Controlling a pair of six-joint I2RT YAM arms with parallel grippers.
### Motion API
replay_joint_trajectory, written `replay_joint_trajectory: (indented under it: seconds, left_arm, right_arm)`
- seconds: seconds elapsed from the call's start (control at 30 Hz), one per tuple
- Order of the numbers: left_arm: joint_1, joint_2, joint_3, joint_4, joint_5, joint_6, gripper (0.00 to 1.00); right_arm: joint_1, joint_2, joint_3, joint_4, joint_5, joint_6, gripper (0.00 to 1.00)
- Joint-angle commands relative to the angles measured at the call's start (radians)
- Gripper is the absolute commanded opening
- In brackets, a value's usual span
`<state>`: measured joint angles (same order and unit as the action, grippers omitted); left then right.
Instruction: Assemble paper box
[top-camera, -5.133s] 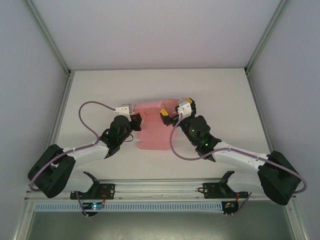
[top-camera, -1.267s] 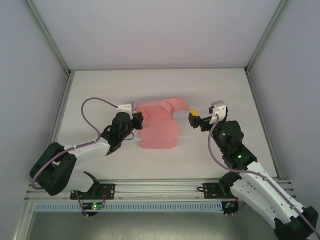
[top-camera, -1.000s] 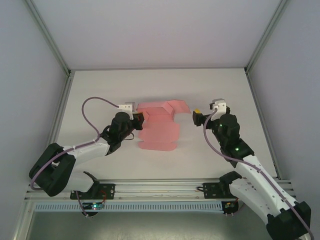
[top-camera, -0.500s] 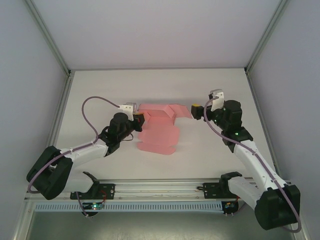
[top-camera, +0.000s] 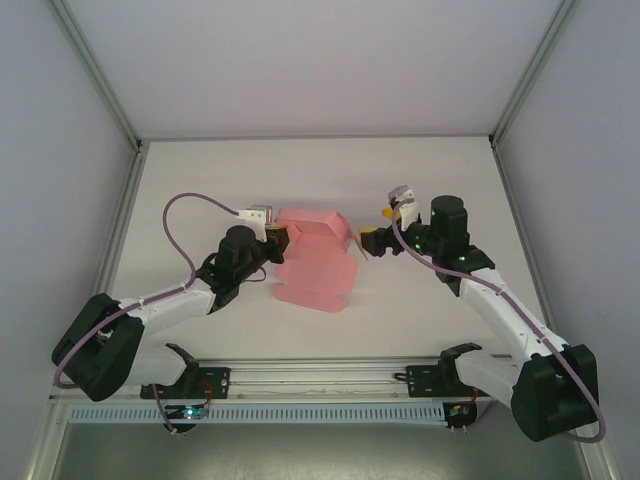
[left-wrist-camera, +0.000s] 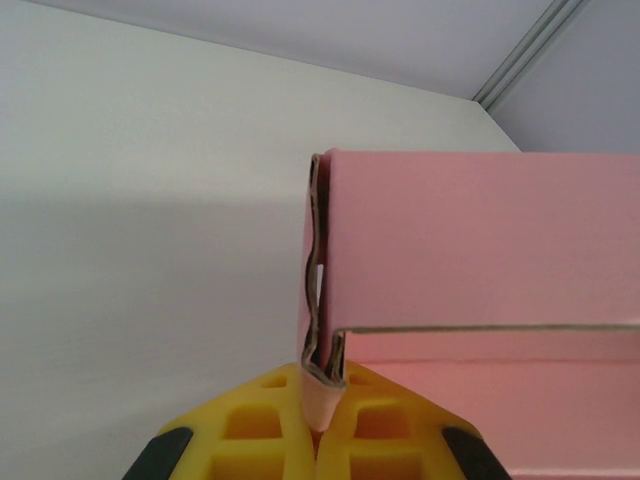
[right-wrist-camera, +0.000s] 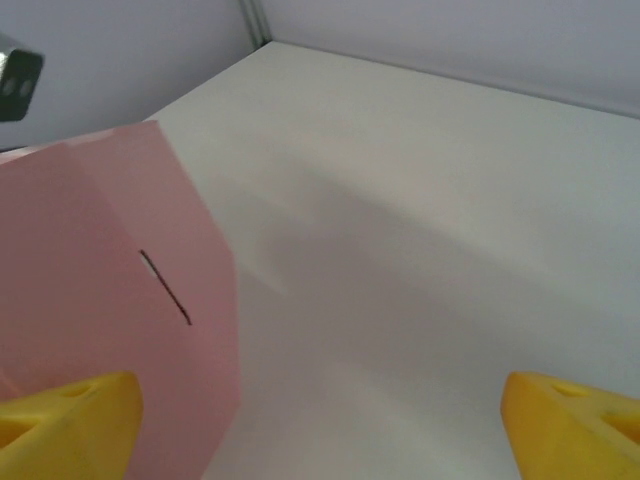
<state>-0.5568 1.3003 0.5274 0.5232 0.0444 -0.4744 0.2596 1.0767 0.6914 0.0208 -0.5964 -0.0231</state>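
Since half a second ago our right gripper (top-camera: 378, 227) has swung left toward the paper box (top-camera: 315, 268), its fingers spread wide. The box sits mid-table, just left of that gripper, with its raised far wall running left to right. Our left gripper (top-camera: 276, 238) is clamped on the wall's left end.

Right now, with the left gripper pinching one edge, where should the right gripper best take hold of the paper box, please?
Grip the paper box by its right-hand flap, near the free edge, coming from the right. That thin card looks lifted off the table, so the open right gripper could probably straddle it, while the left gripper braces the opposite edge.
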Motion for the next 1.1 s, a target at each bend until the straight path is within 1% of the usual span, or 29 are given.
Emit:
replay_joint_trajectory:
  seconds: [0.0,0.17,0.23,0.43,0.57,0.87,1.07]
  left_arm:
    - [-0.009,-0.012,0.006,0.003,-0.031,0.008,0.00]
    - [-0.009,-0.012,0.011,0.004,-0.016,0.012,0.00]
    - [-0.013,-0.010,0.014,-0.001,-0.014,0.012,0.00]
    - [-0.009,0.005,0.023,-0.015,-0.021,0.011,0.00]
    - [-0.010,0.010,0.029,-0.026,-0.036,0.010,0.00]
    - [-0.009,0.019,0.042,-0.048,-0.060,0.007,0.00]
    - [-0.010,0.024,0.050,-0.057,-0.054,0.005,0.00]
  right_arm:
    - [0.031,0.007,0.034,-0.035,-0.060,-0.070,0.89]
    - [0.074,0.034,0.050,-0.042,-0.031,-0.099,0.84]
    - [0.087,0.058,0.063,-0.044,-0.021,-0.102,0.79]
    - [0.123,0.122,0.109,-0.049,-0.018,-0.125,0.72]
    - [0.153,0.130,0.120,-0.052,-0.008,-0.149,0.71]
    - [0.197,0.094,0.109,-0.057,0.086,-0.171,0.69]
    - [0.216,0.085,0.106,-0.065,0.100,-0.190,0.68]
